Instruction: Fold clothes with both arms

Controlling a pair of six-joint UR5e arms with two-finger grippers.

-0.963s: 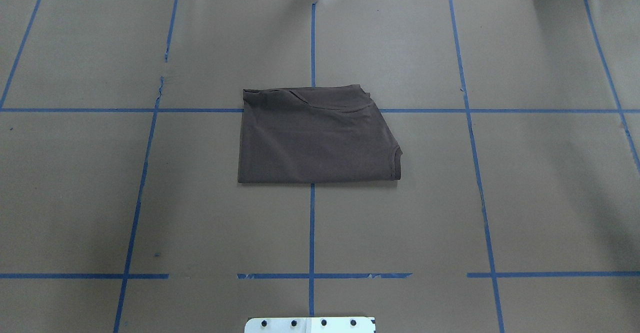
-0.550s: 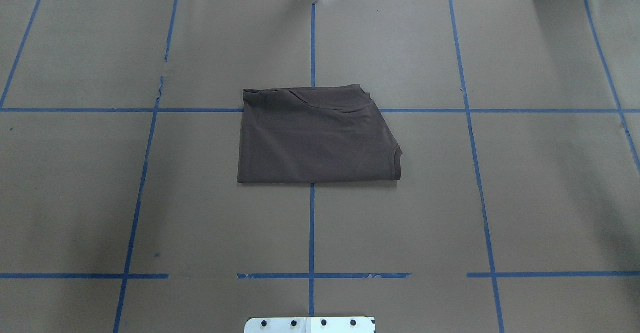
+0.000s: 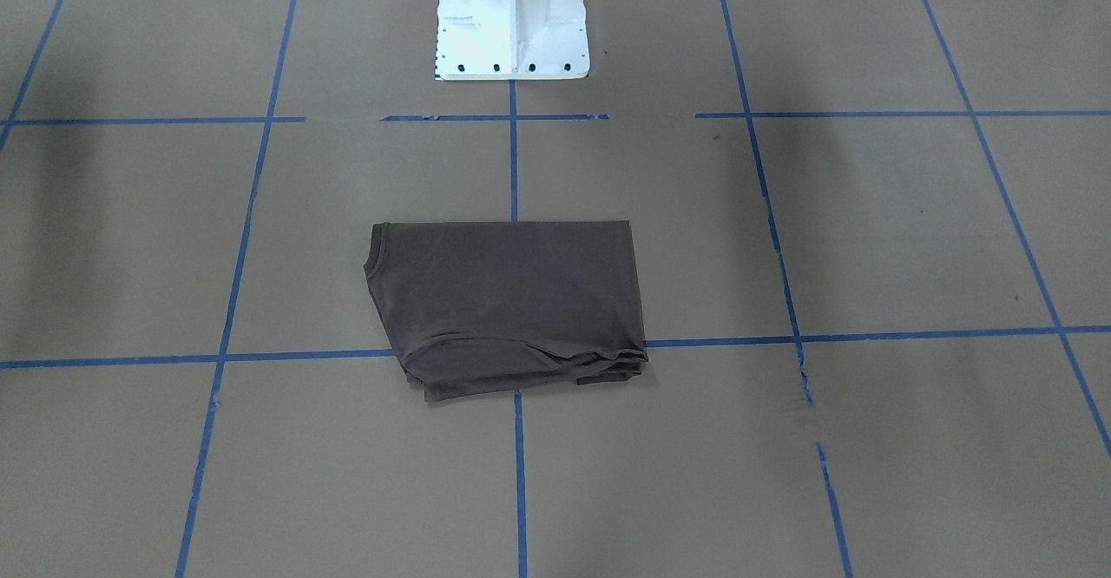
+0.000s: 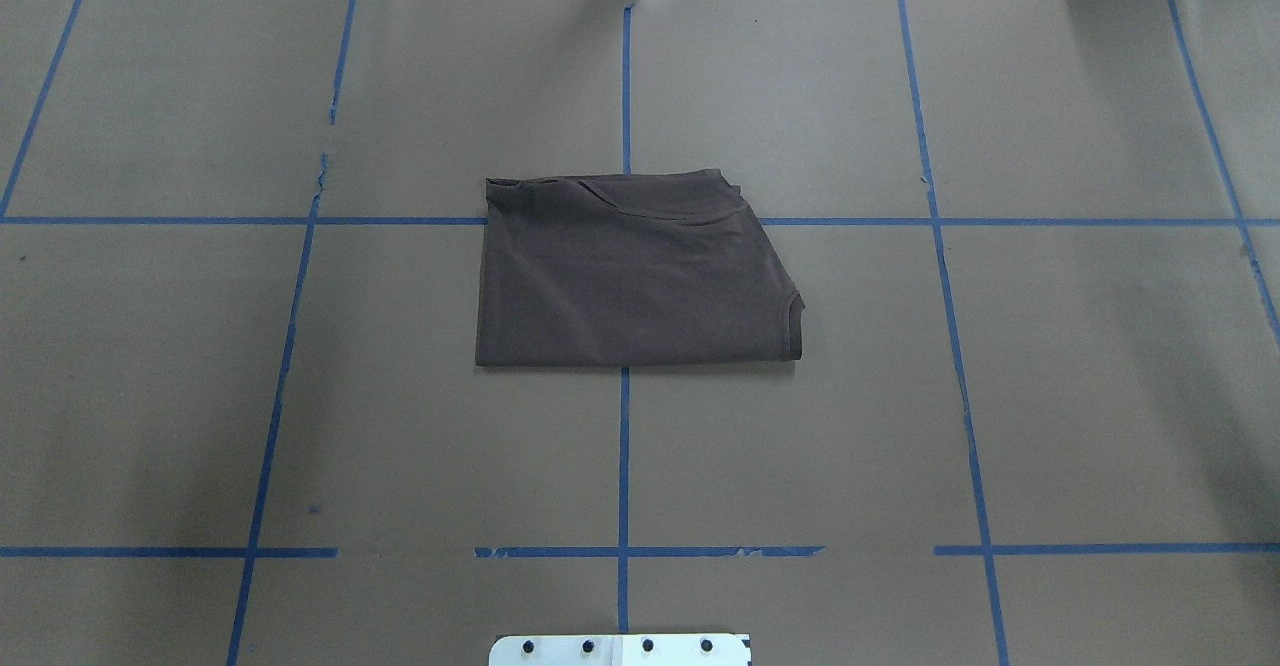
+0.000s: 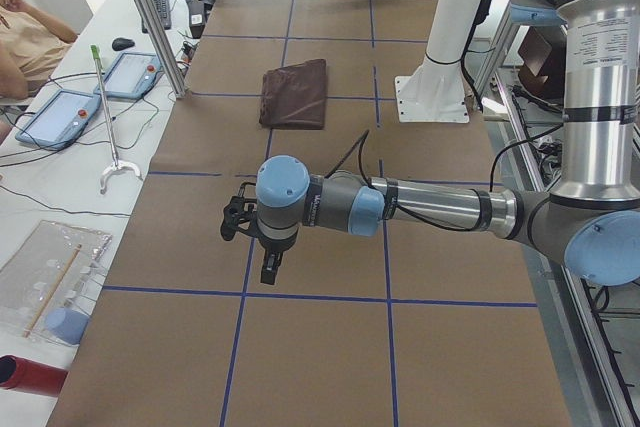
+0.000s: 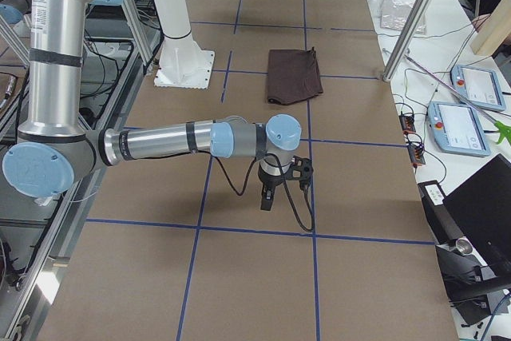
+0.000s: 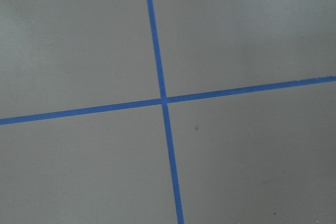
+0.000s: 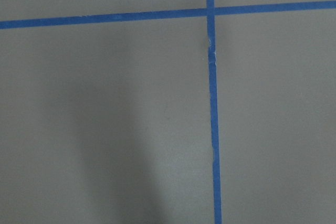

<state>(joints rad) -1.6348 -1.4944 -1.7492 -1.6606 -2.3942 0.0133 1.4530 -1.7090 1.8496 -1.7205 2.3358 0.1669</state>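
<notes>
The dark grey-brown T-shirt [image 4: 630, 276] lies folded into a compact rectangle at the table's middle, also in the front view [image 3: 508, 305] and both side views [image 5: 295, 94] [image 6: 293, 76]. Both arms are held away from it, over bare brown paper. The left gripper [image 5: 268, 267] shows only in the exterior left view, pointing down, far from the shirt. The right gripper [image 6: 266, 200] shows only in the exterior right view, also pointing down. I cannot tell whether either is open or shut. Both wrist views show only paper and blue tape.
The white pedestal base [image 3: 512, 22] stands at the robot's edge of the table. Blue tape lines [image 4: 624, 466] grid the brown paper. A side bench holds tablets [image 5: 130, 74] and a metal post [image 5: 150, 17]. A seated person [image 5: 25, 37] is at that bench.
</notes>
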